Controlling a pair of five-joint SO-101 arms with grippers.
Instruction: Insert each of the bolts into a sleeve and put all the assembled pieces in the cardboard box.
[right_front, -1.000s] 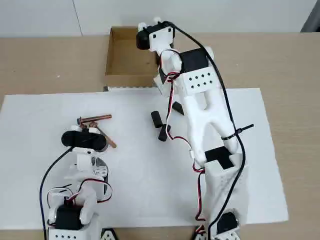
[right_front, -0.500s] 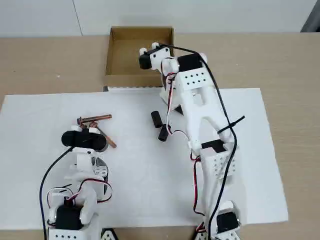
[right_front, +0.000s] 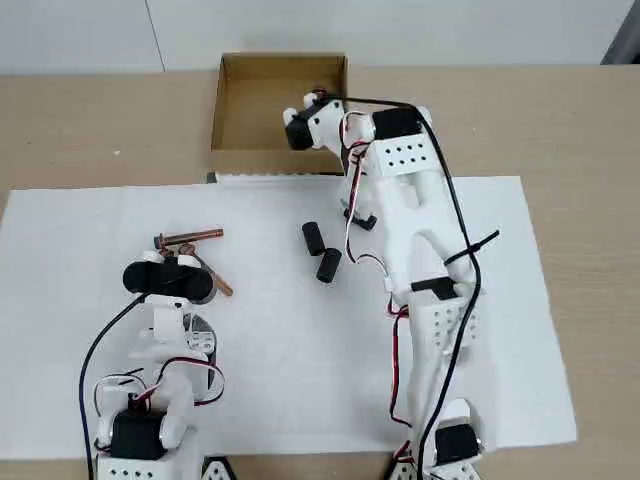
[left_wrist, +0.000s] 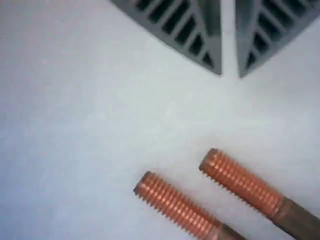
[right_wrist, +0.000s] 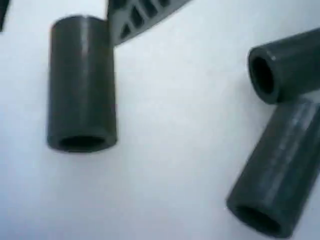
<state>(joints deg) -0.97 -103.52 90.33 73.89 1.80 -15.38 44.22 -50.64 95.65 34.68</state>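
Observation:
Three black sleeves lie on the white paper: two close together (right_front: 313, 237) (right_front: 328, 265) and one (right_front: 363, 221) partly under my right arm (right_front: 400, 170). In the right wrist view my right gripper (right_wrist: 57, 31) hangs open over that lone sleeve (right_wrist: 82, 82), with one grey finger (right_wrist: 135, 20) beside it and the pair (right_wrist: 280, 65) (right_wrist: 272, 185) farther off. Copper bolts (right_front: 190, 237) (right_front: 215, 280) lie by my left gripper (right_front: 200, 265). Its grey fingers (left_wrist: 195, 30) stand a slit apart just short of two threaded bolt ends (left_wrist: 175, 205) (left_wrist: 240, 182), holding nothing.
The cardboard box (right_front: 232, 100) stands beyond the paper's far edge, just left of my right arm's wrist (right_front: 310, 125). The white paper (right_front: 270, 350) covers most of the wooden table (right_front: 560, 120).
My right arm has drawn back from over the cardboard box toward the sleeves on the paper. The left arm and the bolts have stayed put.

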